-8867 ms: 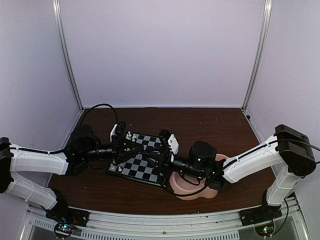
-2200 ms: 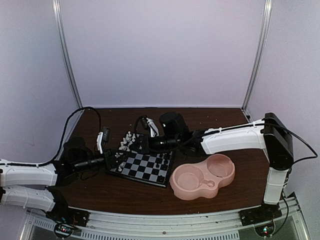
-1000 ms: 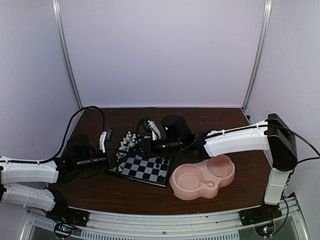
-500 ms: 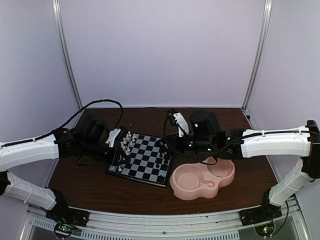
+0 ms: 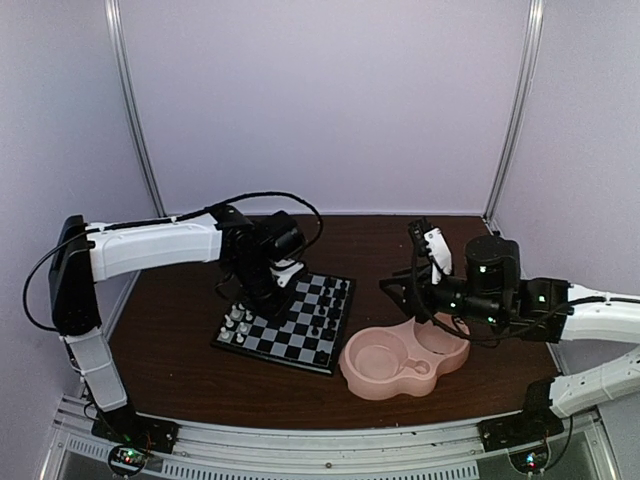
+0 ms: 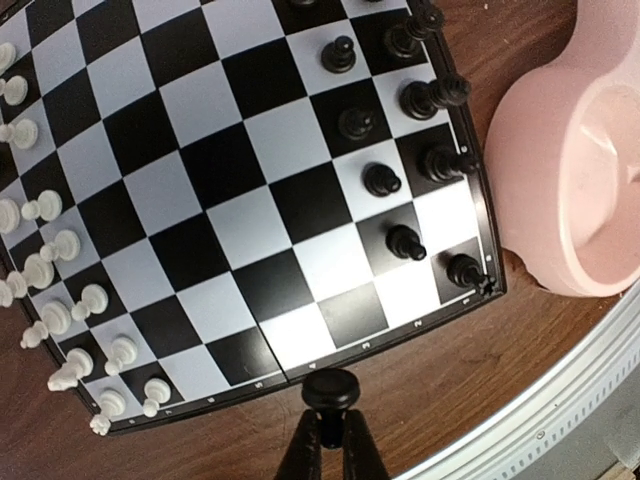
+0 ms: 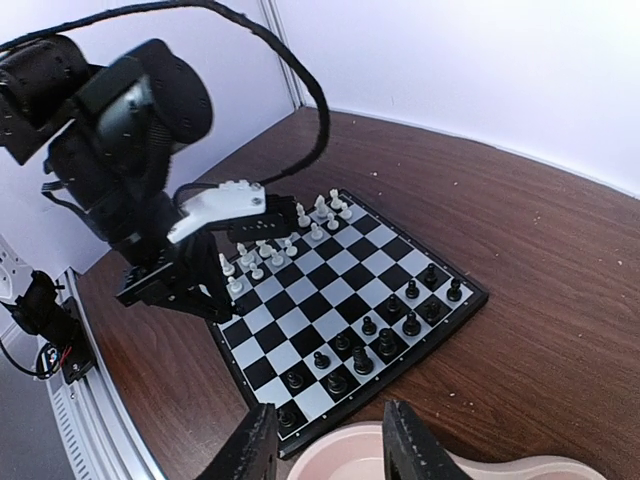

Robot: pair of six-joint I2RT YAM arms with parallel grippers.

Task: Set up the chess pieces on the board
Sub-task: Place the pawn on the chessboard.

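Glossy board [image 6: 240, 200], seemingly plastic chess pieces [image 6: 381, 180], matt wood-look table [image 6: 430, 375].

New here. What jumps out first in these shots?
The board sits mid-table, white pieces lining one edge and black pieces the opposite one. The left gripper hangs above it, shut on one black piece. A pink dish sits right of the board, the open right gripper near it.

A dark brown table [image 5: 170, 335] is carrying two things. The board [image 5: 278, 338] is lying flat at centre-left of the top view, turned at a slant. The pink dish [image 5: 388, 390] is sitting lower centre, just beside the board's right corner.
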